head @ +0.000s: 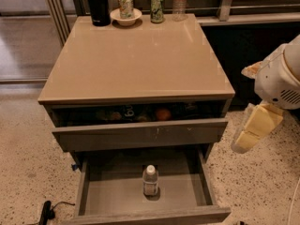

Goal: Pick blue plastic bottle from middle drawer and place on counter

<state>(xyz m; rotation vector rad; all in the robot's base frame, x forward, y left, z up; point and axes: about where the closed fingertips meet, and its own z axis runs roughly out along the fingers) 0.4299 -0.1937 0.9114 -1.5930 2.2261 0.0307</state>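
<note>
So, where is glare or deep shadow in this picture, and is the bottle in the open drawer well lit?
Camera view: soft sheen on the counter toward the back; inside the upper drawer lies deep shadow; the blue plastic bottle stands lit in the middle drawer; the gripper hangs lit at right.

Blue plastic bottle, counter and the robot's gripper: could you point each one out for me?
blue plastic bottle (150, 183): camera view, on its label.
counter (136, 60): camera view, on the bare middle of its top.
gripper (247, 136): camera view, far right, on its cream end.
</note>
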